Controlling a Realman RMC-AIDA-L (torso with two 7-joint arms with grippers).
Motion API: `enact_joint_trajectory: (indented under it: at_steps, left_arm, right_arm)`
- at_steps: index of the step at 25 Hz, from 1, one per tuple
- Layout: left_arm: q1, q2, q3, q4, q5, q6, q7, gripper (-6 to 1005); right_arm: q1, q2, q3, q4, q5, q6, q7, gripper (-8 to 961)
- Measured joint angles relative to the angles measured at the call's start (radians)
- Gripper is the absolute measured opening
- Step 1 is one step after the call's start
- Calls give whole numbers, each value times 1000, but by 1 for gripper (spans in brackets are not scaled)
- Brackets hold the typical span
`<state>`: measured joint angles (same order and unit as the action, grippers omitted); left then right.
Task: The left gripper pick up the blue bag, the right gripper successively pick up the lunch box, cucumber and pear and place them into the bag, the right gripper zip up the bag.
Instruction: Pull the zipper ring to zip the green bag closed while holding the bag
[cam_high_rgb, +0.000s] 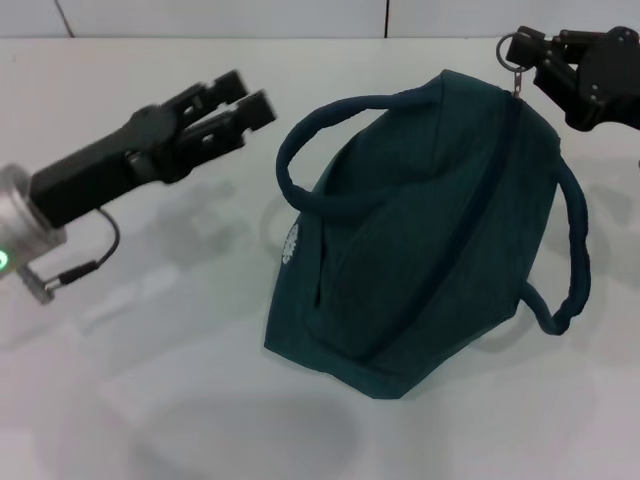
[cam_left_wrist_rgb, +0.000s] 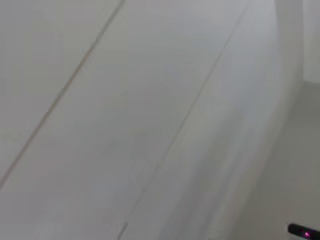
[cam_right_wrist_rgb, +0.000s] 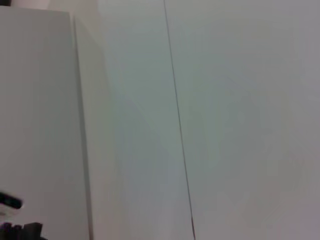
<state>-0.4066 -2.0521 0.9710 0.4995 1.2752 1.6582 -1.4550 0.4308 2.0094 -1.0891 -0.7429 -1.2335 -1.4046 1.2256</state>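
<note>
The large dark teal-blue fabric bag (cam_high_rgb: 420, 230) hangs from the right gripper above the white table (cam_high_rgb: 150, 400), in the middle of the head view, with its zipper line running along the top and the two loop handles (cam_high_rgb: 340, 150) standing out at each side. A small white round logo (cam_high_rgb: 291, 246) shows on its left face. The right gripper (cam_high_rgb: 528, 57), a black two-fingered claw, is at the far right corner of the bag, and its jaws are closed on the silver ring-pull (cam_high_rgb: 514, 48) of the zipper. The left gripper (cam_high_rgb: 252, 100), the same black claw on a silver wrist, hovers left of the bag, apart from it, jaws wide apart and holding nothing. Both wrist views show only pale surfaces.
</note>
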Motion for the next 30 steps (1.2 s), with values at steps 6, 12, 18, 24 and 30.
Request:
enact_joint_trajectory:
  at_steps: [6,12,18,24,30]
  left_arm:
    - [-57,16,0,27,23,-18,-50,893]
    - [-78,37,0,37,25,-19,-104,887]
    - [-81,38,3,128,91,-17,-196,881]
    - [-94,34,5,140,110,-20,-248,876]
    - [-140,22,6,141,214,-91,-367,870]
  right_arm:
    - [21,0,-3,6,-2,0,-2,32]
    - [23,2,-4,-4,5,-20,9,32]
    - [41,2,-3,1,29,-21,10,33]
    - [77,5,-18,-1,32,-29,10,33]
    - [87,7,-25,6,32,-25,7,34]
